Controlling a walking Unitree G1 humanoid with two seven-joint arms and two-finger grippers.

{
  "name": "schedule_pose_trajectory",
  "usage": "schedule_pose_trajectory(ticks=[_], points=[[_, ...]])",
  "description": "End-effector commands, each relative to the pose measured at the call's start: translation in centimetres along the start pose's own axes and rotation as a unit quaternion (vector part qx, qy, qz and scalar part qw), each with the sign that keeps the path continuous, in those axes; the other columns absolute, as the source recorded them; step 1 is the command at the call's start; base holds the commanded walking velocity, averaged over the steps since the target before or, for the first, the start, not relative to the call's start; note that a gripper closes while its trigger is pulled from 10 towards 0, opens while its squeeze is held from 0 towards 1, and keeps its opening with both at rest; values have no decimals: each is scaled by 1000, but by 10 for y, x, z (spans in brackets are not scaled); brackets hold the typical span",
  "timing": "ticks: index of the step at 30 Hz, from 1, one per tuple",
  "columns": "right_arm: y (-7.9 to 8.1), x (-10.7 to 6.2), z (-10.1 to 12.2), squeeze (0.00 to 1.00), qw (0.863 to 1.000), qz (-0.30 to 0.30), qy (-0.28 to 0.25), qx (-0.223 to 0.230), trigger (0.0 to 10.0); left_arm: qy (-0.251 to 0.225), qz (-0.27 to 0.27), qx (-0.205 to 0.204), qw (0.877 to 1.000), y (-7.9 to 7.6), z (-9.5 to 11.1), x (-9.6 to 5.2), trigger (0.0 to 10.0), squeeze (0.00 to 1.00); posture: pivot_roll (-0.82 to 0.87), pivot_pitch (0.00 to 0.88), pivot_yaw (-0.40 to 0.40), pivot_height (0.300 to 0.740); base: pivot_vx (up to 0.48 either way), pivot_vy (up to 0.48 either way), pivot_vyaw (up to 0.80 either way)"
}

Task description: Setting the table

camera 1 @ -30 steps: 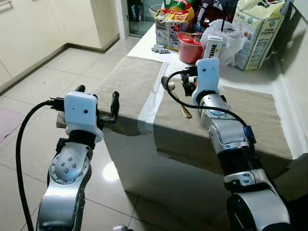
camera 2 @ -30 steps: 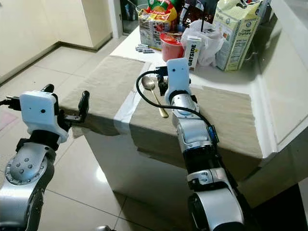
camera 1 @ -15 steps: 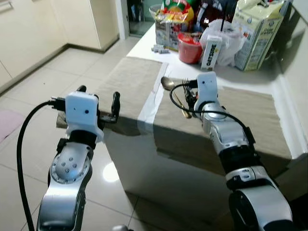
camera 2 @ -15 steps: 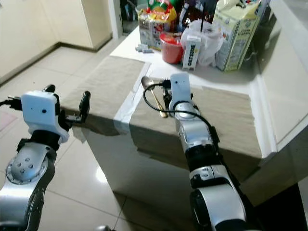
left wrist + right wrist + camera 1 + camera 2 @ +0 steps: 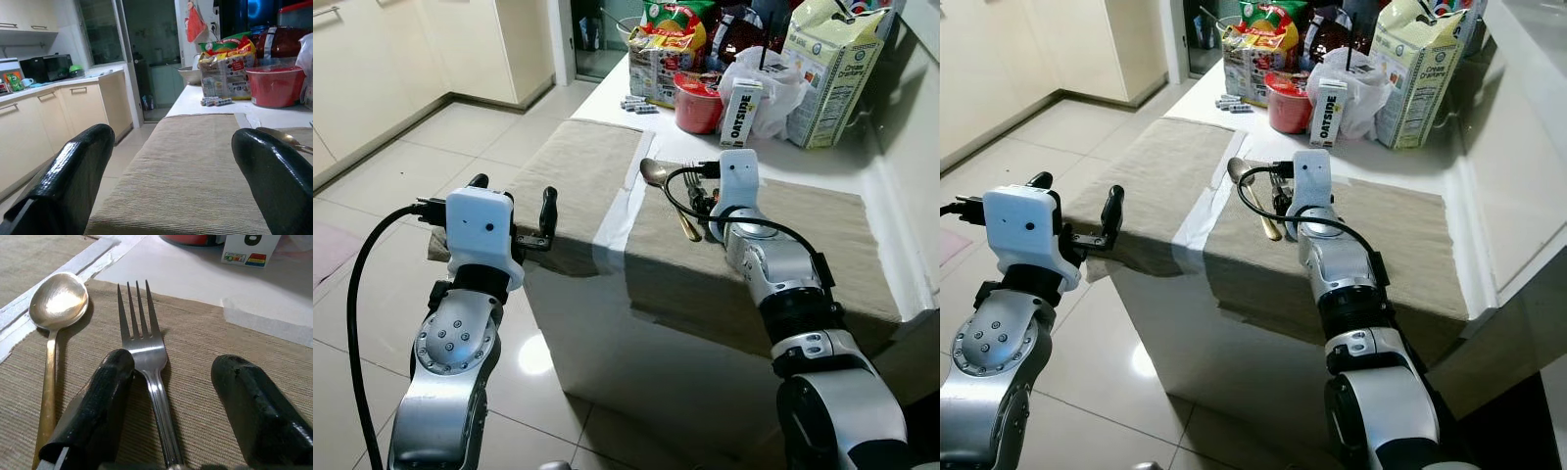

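Fork (image 5: pixel 149 362): polished silver metal, smooth and reflective; spoon (image 5: pixel 55 308): brushed gold-toned metal with a bright, satiny bowl. Placemat (image 5: pixel 195 372): coarse beige woven cloth, ribbed and matt, lying on a smooth white tabletop (image 5: pixel 666 142). Right gripper (image 5: pixel 171 406) and left gripper (image 5: pixel 171 176): fingers of glossy black plastic, slightly scuffed; arm housings of white plastic and silvery metal; floor (image 5: pixel 401 186): glossy pale tiles.

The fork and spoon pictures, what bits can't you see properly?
- Fork: right wrist view, the handle's end is cut off by the bottom edge.
- Fork in the left eye view: mostly hidden behind the right pincer and its cable.
- Spoon: handle partly covered by one black finger.
- Batteries: too small to count.
- Oatside carton: small print unreadable.
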State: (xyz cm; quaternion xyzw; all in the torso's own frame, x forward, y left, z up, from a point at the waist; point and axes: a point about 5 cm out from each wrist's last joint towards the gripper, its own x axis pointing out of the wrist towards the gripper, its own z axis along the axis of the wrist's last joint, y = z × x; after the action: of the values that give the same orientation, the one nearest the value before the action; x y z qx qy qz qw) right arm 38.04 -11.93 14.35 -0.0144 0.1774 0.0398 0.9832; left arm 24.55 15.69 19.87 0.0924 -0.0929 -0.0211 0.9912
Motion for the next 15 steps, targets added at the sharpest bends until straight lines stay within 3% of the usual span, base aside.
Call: schedule_pose_trajectory(ticks=[1,5,6,15], points=[[-4,0,-53,0,994,-2,111,17,10000,-4,0,3,1000,-1,3,0,10000,0,66,12,22,728,0,0,0],[-3,-2,-71,0,988,3,148,43,10000,-5,1,2,1000,-1,4,0,10000,0,66,14,20,728,0,0,0],[-2,-2,-72,0,988,7,147,52,0,-5,1,1,1000,-1,4,0,10000,0,66,14,20,728,0,0,0],[3,-1,-65,0,993,13,108,34,0,-7,1,-1,1000,0,5,2,10000,0,67,20,28,728,0,0,0]])
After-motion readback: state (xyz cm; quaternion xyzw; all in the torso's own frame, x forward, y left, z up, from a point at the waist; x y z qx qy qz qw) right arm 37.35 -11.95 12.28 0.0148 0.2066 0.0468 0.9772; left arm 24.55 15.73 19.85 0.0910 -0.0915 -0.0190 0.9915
